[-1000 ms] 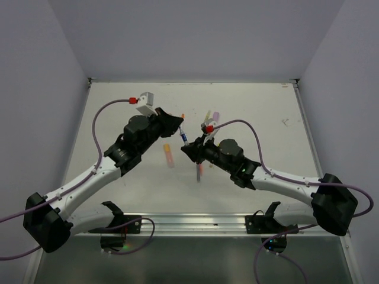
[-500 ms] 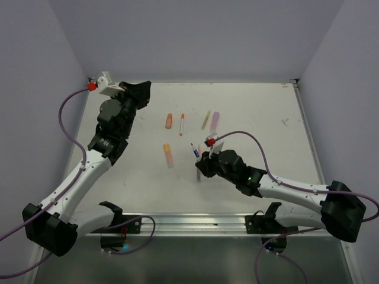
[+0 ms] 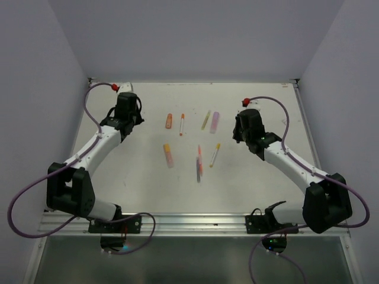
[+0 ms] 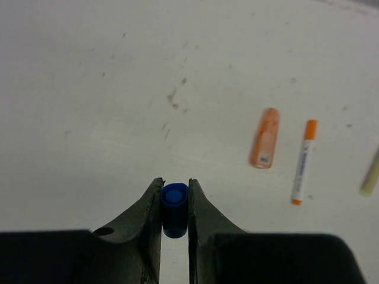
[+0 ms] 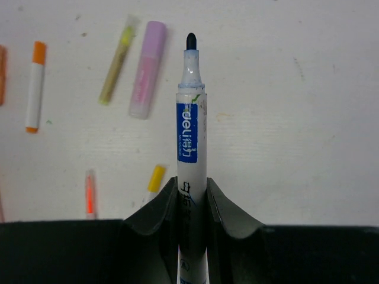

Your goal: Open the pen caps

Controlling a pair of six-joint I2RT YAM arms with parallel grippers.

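Pale grey walls stand around a white bench [image 3: 148, 183] with pens [image 3: 199, 163] lying in the middle. On the far left side, the left hand [image 4: 174, 184] is squeezed tight on a little blue cap [image 4: 174, 204]. On the far right side, the right hand [image 5: 192, 184] is closed around a white pen [image 5: 190, 130] with a blue label, and its dark tip is bare. So this pen looks open now, and the two hands are well apart. I think the next job is to put the cap and the pen down on a bare spot, away from the others. Then a hand needs to pick another pen, maybe the white one with orange ends [image 3: 182, 124] or the lilac one [image 3: 214, 122]. Both hands must then pull gently and straight.
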